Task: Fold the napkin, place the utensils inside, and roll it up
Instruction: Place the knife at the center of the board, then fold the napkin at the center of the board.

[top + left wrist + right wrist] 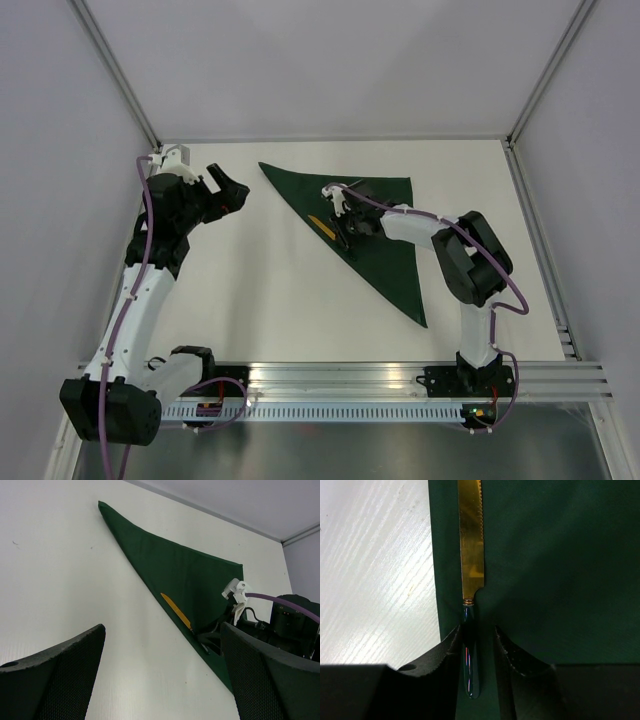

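The napkin (395, 265) lies flat on the white table (250, 290), folded into a triangle, with its long folded edge running from the far left corner down to the near right point. One of the utensils, a knife (471, 545) with a golden blade and a dark handle, lies on the napkin just beside this long edge and along it. The right gripper (476, 632) is low over the cloth with the dark handle between its two fingers. The fingers are a little apart: one finger is very close to the handle, and between the handle and the other finger a strip of green cloth is visible. The left gripper (232, 192) hangs above the bare table left of the napkin, well apart from it, with its fingers (60, 675) spread wide and nothing between them
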### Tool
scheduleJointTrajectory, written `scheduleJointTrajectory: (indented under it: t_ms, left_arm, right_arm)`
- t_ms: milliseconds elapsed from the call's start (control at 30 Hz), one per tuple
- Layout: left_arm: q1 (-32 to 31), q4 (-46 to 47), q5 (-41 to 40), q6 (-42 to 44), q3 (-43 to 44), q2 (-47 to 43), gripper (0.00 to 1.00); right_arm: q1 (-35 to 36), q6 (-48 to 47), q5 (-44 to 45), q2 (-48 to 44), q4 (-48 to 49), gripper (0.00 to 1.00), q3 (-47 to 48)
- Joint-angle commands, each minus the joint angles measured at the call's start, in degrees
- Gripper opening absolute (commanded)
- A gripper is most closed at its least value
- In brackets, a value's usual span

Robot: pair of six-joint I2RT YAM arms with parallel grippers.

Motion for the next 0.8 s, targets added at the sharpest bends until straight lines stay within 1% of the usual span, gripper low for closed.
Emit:
scheduleJointTrajectory:
  t_ms: [0,33,167,300,433,533,567,600,633,667,733,767]
  left_arm:
    - [0.01,1.04,0.99,-1.1,1.15,0.08,1.0]
    - [0.01,1.04,0.99,-1.1,1.23,0.08,1.0]
    - [0.01,1.13,2.04,-1.02,1.15,-0.01,1.0]
    - [-0.43,2.97,5.29,-0.58,0.18,-0.27,1.0]
    - [-3.41,6.3,5.47,-0.05,-1.05,-0.18,1.0]
    - [-9.73,7.1,1.44,2.05,-0.88,1.13,1.0]
    - [-14.36,7.71,-0.05,3.89,-0.53,1.66,1.0]
    - [-16.75,8.24,-3.37,4.78,-0.35,2.36,1.0]
    - [-19.3,8.86,-4.8,5.74,-0.7,2.98,1.0]
    - [-23.76,10.51,-6.12,7.32,-0.96,4.46,1.0]
    - [-27.92,12.46,-9.28,8.65,-2.36,6.05,1.0]
    - [-31.59,14.81,-9.9,9.87,-2.89,7.97,0.99]
  right_arm:
    - [-0.62,0.51,-1.04,-2.96,-0.62,0.37,1.13]
    - [-0.71,0.51,-1.22,-3.14,-0.62,0.39,1.13]
    - [-1.32,0.51,-2.01,-4.19,-0.79,0.39,1.66]
    - [-2.9,2.44,-3.68,-5.69,-1.76,0.4,3.94]
    - [-5.62,3.85,-5.43,-7.53,-3.51,0.41,6.75]
    - [-8.78,5.16,-7.19,-9.38,-5.01,0.41,8.69]
    - [-9.93,5.52,-7.72,-9.9,-5.36,0.41,9.39]
    - [-11.07,5.96,-9.03,-11.13,-5.89,0.41,9.65]
    - [-13.78,6.22,-9.65,-11.84,-6.41,0.41,9.74]
    - [-15.2,7.01,-10.09,-12.63,-6.77,0.41,9.83]
    - [-19.49,7.45,-11.24,-15.17,-8.17,0.41,9.83]
    - [-20.91,7.89,-11.5,-15.97,-8.79,0.41,9.92]
